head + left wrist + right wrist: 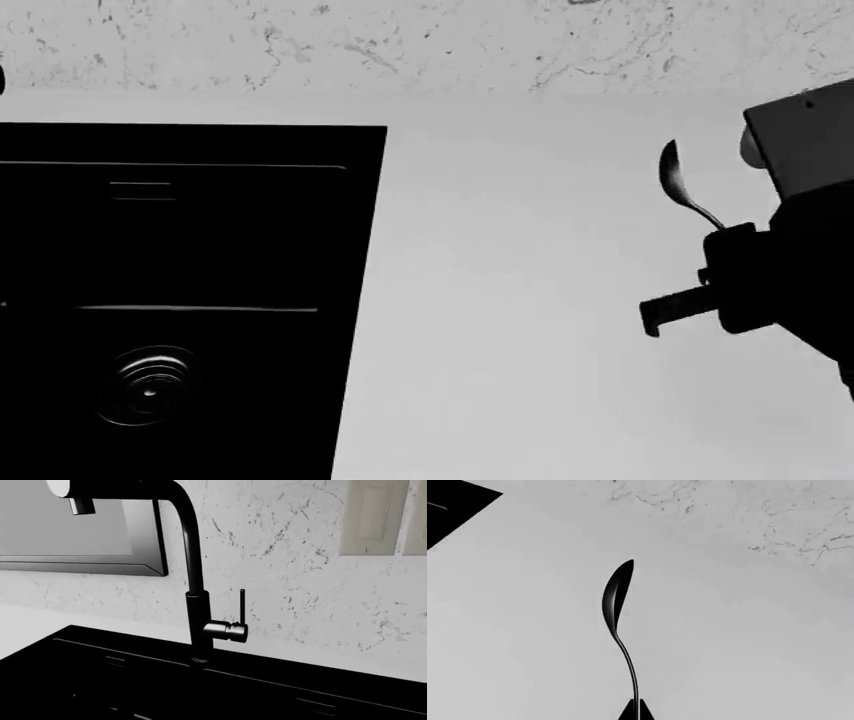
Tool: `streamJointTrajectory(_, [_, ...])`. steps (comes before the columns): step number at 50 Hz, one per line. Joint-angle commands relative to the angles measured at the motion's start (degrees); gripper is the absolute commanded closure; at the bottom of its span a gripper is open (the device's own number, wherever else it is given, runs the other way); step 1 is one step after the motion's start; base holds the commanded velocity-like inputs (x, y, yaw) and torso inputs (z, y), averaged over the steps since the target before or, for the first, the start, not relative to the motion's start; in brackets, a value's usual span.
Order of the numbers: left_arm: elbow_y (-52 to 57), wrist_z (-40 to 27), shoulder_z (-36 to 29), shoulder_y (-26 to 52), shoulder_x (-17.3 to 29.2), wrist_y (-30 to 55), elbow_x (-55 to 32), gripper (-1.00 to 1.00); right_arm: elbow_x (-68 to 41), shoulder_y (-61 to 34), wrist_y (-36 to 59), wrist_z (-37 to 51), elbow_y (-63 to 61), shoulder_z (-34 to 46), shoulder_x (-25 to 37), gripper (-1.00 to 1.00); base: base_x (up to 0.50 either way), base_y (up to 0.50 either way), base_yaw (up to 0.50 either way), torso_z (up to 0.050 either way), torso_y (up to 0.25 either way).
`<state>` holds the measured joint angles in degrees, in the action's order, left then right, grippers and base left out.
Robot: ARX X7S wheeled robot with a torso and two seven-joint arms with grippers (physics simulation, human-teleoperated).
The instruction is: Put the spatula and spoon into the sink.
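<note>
Spoon (678,183): dark, oval bowl and thin curved handle, held up above the pale desk (534,350), bowl end pointing away from the claw toward the wall; in the right wrist view the spoon (617,605) shows edge-on, its handle running down into the fingertips.
Right claw (636,711): closed on the end of the spoon's handle; two dark fingertips (627,712) pinch it from both sides at the lower edge of that view. In the head view the right claw (727,240) sits at the right side, its dark body behind it, a short dark bar sticking out toward the sink.
Sink (187,300): wide black basin sunk in the desk at the left of the head view, well apart from the spoon; a ringed round metal drain (147,385) lies in the basin's floor, and a thin line runs where the floor meets the back wall.
Tap (193,575): tall, black, standing at the back edge of the sink (133,680), with a thin upright lever (241,607) on its side.
Left claw: out of sight in every view, so I cannot tell its state.
Wall (300,580): pale marbled, behind the tap; a dark-framed panel (87,535) and a light switch plate (370,517) hang on it.
Spatula: not visible.
</note>
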<state>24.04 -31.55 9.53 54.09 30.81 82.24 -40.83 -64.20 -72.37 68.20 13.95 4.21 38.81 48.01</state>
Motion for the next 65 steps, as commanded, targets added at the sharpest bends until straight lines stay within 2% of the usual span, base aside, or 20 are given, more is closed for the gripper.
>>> streamJointTrajectory(1, [0.92,1.00,1.64,-0.09,-0.64,-0.06,0.68,-1.00,7.53,-10.85,-0.29,-7.06,-9.55,5.39,-2.98,1.00,0.00,0.00,0.00,0.000,0.000])
streamJointTrajectory(6, [0.74,0.90,1.17,-0.03,-0.73,-0.36,0.61,-1.00,7.84,-11.40,-0.58,-8.01,-9.06,6.69,-5.78,1.00,0.00,0.00,0.00,0.000,0.000])
streamJointTrajectory(13, [0.23,0.88,1.03,-0.55,-0.54,-1.15,0.71,-1.00,8.80,-9.82,-5.97,-11.27,-8.69,8.17,-10.82,1.00,0.00,0.00,0.00,0.000,0.000])
streamJointTrajectory(21, [-0.60,1.00,-0.10,-0.62,-0.60,-2.22,0.94,-1.00,9.28,-7.10,-11.17,-13.03,-3.04,9.74,-21.48,1.00,0.00,0.00,0.00,0.000,0.000])
streamJointTrajectory(26, [-1.13,1.11,-0.70,-0.46,-0.50,-2.66,1.01,-1.00,10.69,-7.08,-15.43,-17.20,-1.08,11.47,-26.13,1.00,0.00,0.00,0.00,0.000,0.000])
streamJointTrajectory(30, [-1.72,1.15,-0.88,-0.69,-0.64,-3.30,1.15,-1.00,10.90,-7.49,-18.18,-19.93,6.67,11.67,-33.02,1.00,0.00,0.00,0.00,0.000,0.000])
streamJointTrajectory(37, [-1.76,1.23,-0.95,-0.62,-0.50,-3.50,0.87,-1.00,12.48,-6.60,-25.33,-26.23,18.54,12.38,-41.54,1.00,0.00,0.00,0.00,0.000,0.000])
streamJointTrajectory(41, [-2.66,1.70,-0.92,-1.44,-0.22,-4.67,1.15,-1.00,14.85,-6.97,-30.81,-29.61,29.05,15.16,-47.84,1.00,0.00,0.00,0.00,0.000,0.000])
streamJointTrajectory(42, [-2.72,1.68,-0.94,-1.41,-0.18,-4.69,1.15,-1.00,11.83,-7.73,-32.46,-29.40,30.83,17.35,-47.96,1.00,0.00,0.00,0.00,0.000,0.000])
streamJointTrajectory(46, [-2.84,1.82,-1.14,-1.17,0.01,-4.82,1.05,-1.00,-11.38,-13.71,-46.84,-25.64,36.33,42.28,-48.00,1.00,0.00,0.00,0.00,0.000,0.000])
streamJointTrajectory(48, [-2.83,1.84,-0.99,-1.28,0.14,-4.87,0.98,-1.00,-17.33,-14.75,-50.04,-25.04,35.37,48.29,-48.00,1.00,0.00,0.00,0.00,0.000,0.000])
streamJointTrajectory(52, [-2.76,1.76,-0.94,-1.44,0.22,-4.92,0.89,-1.00,-19.63,-13.83,-49.97,-23.62,32.74,50.83,-48.01,1.00,0.00,0.00,0.00,0.000,0.000])
streamJointTrajectory(65, [-3.50,1.76,-2.00,-1.18,0.20,-5.60,0.98,-1.00,-13.49,-10.03,-43.29,-20.57,27.17,50.78,-48.01,1.00,0.00,0.00,0.00,0.000,0.000])
